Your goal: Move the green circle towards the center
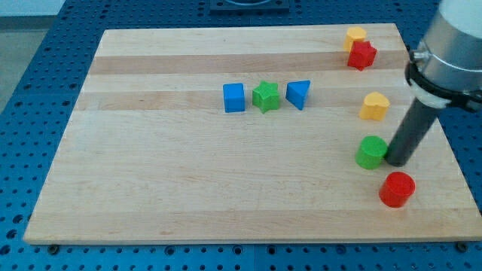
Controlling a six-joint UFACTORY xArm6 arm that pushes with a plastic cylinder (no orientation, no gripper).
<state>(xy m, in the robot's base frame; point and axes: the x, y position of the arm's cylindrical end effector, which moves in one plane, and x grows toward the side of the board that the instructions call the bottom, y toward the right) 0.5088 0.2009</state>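
Observation:
The green circle is a short green cylinder at the view's right, on the wooden board. My tip is the lower end of a dark rod coming down from the view's upper right. It stands right against the green circle's right side, touching or nearly touching it. A red circle lies just below my tip, toward the view's bottom.
A yellow block lies above the green circle. A yellow block and a red star sit at the top right. A blue cube, a green star and a blue triangular block form a row at upper centre.

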